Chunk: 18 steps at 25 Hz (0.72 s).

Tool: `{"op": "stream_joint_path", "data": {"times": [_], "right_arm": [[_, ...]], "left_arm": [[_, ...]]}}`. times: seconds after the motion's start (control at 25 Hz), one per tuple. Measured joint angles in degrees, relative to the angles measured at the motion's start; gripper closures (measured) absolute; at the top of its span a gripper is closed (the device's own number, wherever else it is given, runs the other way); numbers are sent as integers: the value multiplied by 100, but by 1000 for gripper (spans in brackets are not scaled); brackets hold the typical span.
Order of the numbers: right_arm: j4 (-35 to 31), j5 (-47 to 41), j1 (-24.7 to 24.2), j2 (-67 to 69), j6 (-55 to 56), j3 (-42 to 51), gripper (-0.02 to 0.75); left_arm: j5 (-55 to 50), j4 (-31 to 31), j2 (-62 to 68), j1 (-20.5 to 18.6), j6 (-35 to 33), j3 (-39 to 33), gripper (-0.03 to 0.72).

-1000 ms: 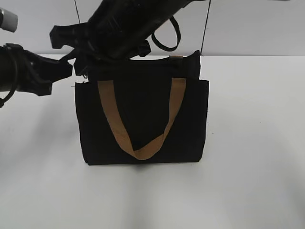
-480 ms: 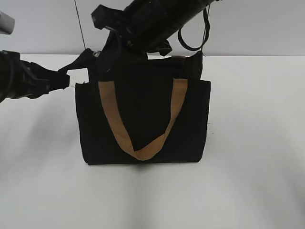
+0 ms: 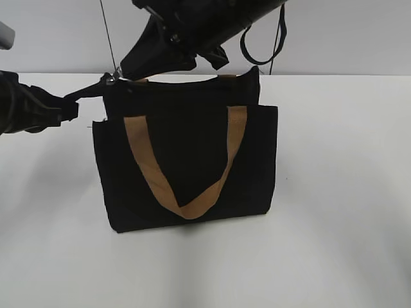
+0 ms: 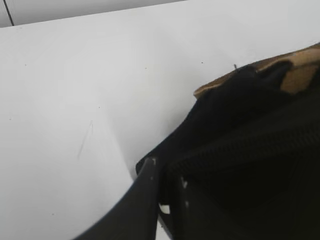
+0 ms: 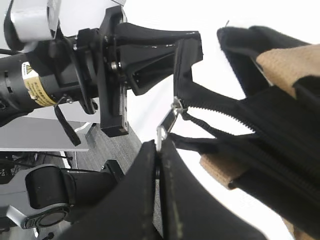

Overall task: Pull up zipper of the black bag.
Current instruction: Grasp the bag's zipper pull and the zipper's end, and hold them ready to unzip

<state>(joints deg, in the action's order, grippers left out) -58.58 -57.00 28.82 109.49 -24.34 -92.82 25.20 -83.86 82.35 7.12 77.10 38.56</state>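
The black bag [image 3: 186, 167] stands upright on the white table, its tan handle [image 3: 186, 206] hanging down the front. My left gripper [image 3: 72, 108] is shut on the bag's black fabric end at its top left corner; it also shows in the left wrist view [image 4: 167, 172]. My right gripper [image 3: 125, 69] reaches across from above to that same corner. In the right wrist view my right gripper [image 5: 159, 147] is shut on the zipper [image 5: 166, 125], a small silvery pull tab, also visible in the exterior view [image 3: 111, 79]. The zip line [image 5: 225, 107] runs back along the bag's top.
The white table [image 3: 334, 244] stretches around the bag on all sides. A black cable loop [image 3: 263, 45] hangs from the right arm above the bag's top right. The second tan handle [image 4: 300, 70] lies behind the bag's top edge.
My right gripper has risen and shifted over the bag's top left corner. My left gripper has pulled the fabric end leftward, and the bag has slid and leaned slightly left.
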Motion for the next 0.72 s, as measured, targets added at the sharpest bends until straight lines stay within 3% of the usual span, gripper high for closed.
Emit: {"op": "stream_joint_path", "data": {"times": [0.28, 0.72], "right_arm": [[165, 127, -29, 0, -24, 0, 752], [2449, 331, -29, -176, 880, 0, 752]], "left_arm": [[-112, -8, 0, 0, 0, 0, 668], [-750, -239, 0, -25, 4, 0, 668]]}}
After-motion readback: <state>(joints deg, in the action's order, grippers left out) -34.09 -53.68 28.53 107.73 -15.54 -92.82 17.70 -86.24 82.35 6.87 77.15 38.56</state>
